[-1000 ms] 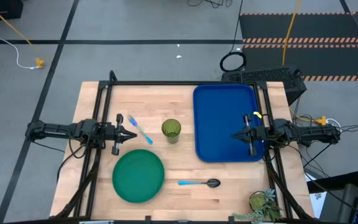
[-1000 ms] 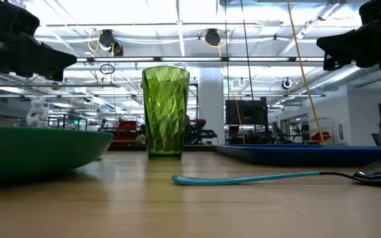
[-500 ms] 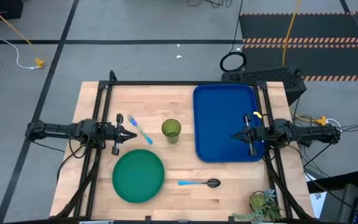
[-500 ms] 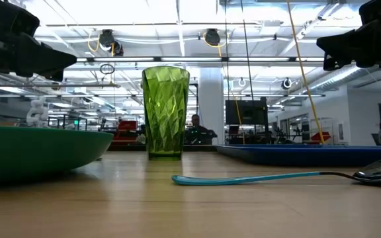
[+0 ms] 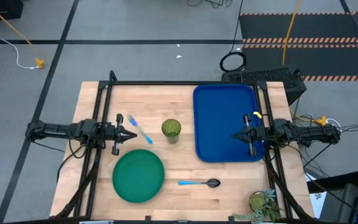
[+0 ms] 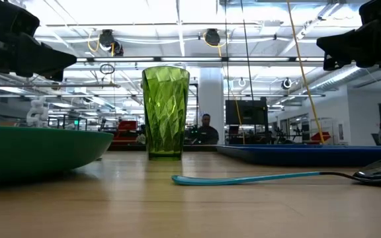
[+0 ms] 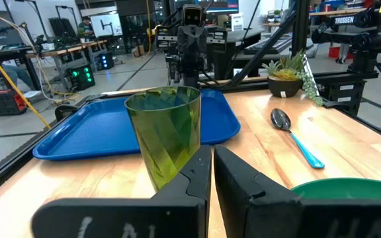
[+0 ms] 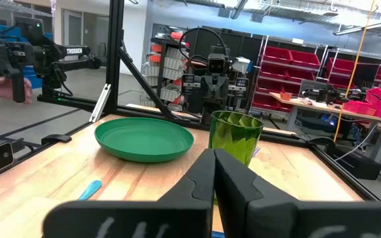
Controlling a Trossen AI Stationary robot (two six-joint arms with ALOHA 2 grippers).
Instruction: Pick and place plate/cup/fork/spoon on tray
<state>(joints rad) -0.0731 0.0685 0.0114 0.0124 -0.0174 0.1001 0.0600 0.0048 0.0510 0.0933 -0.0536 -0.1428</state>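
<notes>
The green plate (image 5: 138, 177) lies flat on the table at the near left. The olive-green cup (image 5: 171, 130) stands upright at the table's middle. The fork (image 5: 139, 129) lies left of the cup. The spoon (image 5: 199, 183) lies near the front edge, bowl toward the right. The blue tray (image 5: 225, 122) lies at the right. My left gripper (image 5: 133, 134) is shut and empty, above the table between the fork and the plate. My right gripper (image 5: 234, 135) is shut and empty, above the tray's near right part.
A small potted plant (image 5: 263, 204) stands at the table's near right corner. A black frame (image 5: 185, 83) runs along the table's far edge and sides. Bare wood lies between the plate and the tray. A person (image 6: 207, 129) shows far off in the room.
</notes>
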